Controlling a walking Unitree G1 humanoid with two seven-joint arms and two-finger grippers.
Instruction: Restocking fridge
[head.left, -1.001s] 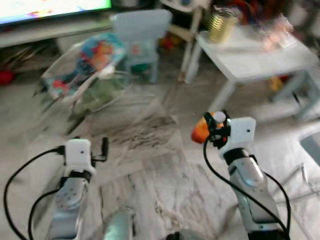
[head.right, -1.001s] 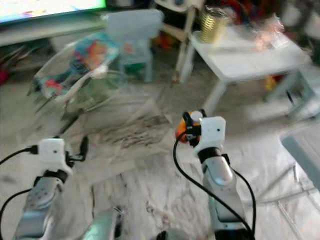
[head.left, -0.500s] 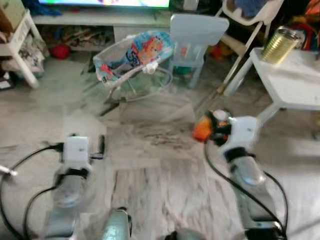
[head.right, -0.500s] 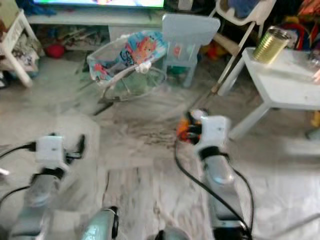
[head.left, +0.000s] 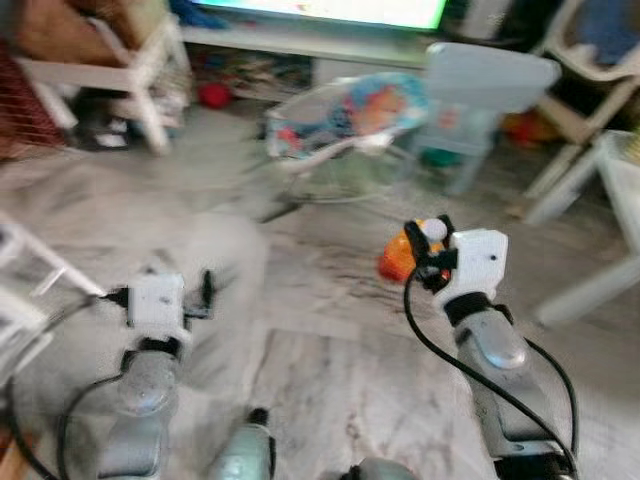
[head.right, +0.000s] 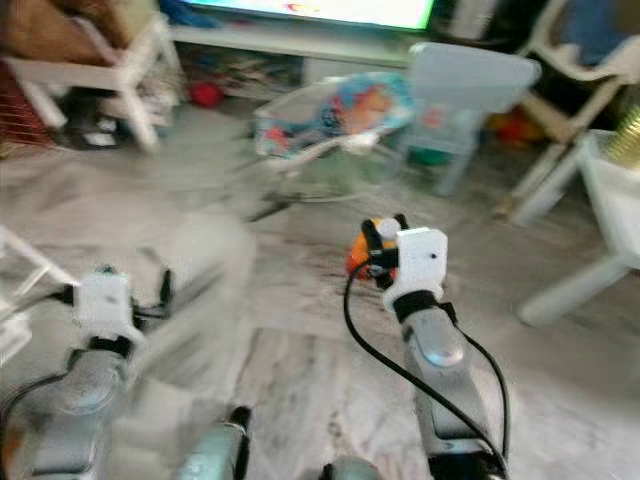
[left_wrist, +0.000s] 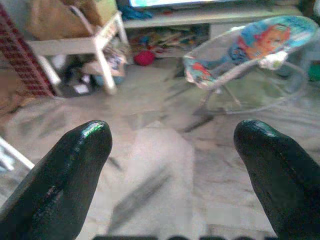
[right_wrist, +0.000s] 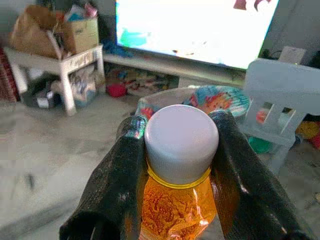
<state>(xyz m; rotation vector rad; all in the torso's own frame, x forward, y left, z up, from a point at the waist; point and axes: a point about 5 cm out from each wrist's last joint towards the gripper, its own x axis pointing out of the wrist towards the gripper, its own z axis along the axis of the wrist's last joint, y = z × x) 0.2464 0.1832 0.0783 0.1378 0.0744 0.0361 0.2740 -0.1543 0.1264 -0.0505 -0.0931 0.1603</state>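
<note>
Gripping an orange bottle (right_wrist: 177, 200) with a white cap (right_wrist: 181, 142), the right end effector (right_wrist: 176, 150) has its 2 black fingers (right_wrist: 117, 185) clamped on either side of the bottle's neck just below the cap. In the head views the bottle (head.left: 398, 258) is held up in the air above the grey marbled floor (head.left: 340, 350), at the right centre of the scene. The left end effector (left_wrist: 175, 165) hangs lower on the left with its 2 fingers (left_wrist: 70, 170) spread well apart and nothing between them. Far beyond both arms sits a colourful baby bouncer (head.left: 350, 125) on the floor, with a pale blue child's chair (head.left: 480, 100) just to its right. At the far left stands a white side bench (head.left: 130, 70) carrying brown bags, and a lit screen (right_wrist: 195, 25) runs along the far wall above a low shelf. Both head views are blurred.
</note>
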